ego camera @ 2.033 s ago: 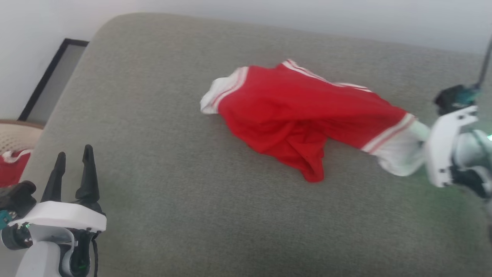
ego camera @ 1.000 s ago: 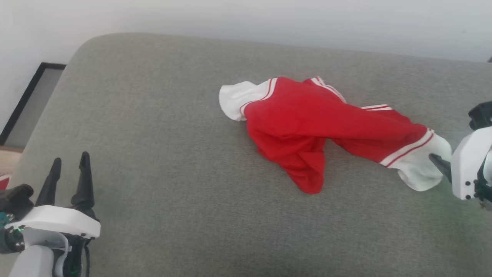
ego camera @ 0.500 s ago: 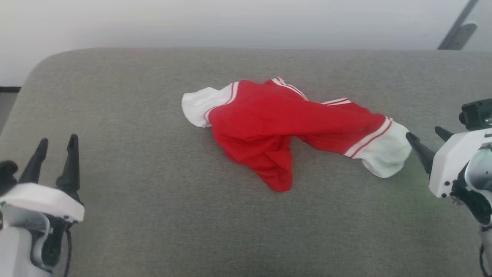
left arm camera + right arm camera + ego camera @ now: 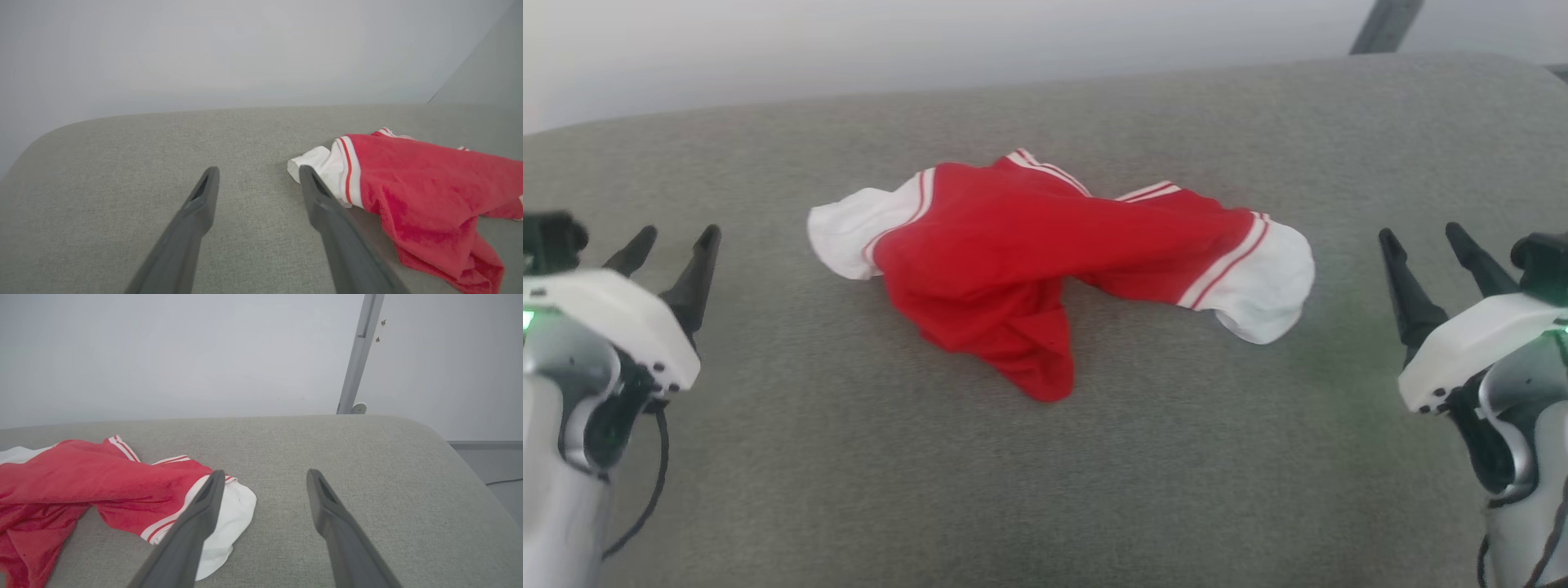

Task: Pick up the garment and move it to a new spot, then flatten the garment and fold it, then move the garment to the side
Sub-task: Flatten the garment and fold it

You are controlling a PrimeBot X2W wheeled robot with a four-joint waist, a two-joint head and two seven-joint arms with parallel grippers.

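Lying crumpled on the grey upholstered surface [image 4: 849, 474], the garment [image 4: 1013, 261] sits between the left tool [image 4: 678, 235] and the right tool [image 4: 1419, 233], both spread wide, empty, clear of it.

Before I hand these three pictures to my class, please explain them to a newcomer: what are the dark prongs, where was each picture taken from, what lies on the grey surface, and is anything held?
This is a two-armed robot. One picture comes from a camera on its head, looking down at a grey padded surface. The dark prongs are the fingers of its left end effector and right end effector. The other two pictures come from a camera on each wrist, looking along that arm's own fingers. Between the arms lies the garment, a crumpled red jersey with white, stripe-trimmed sleeves. Both end effectors stand open and hold nothing; neither touches the cloth.
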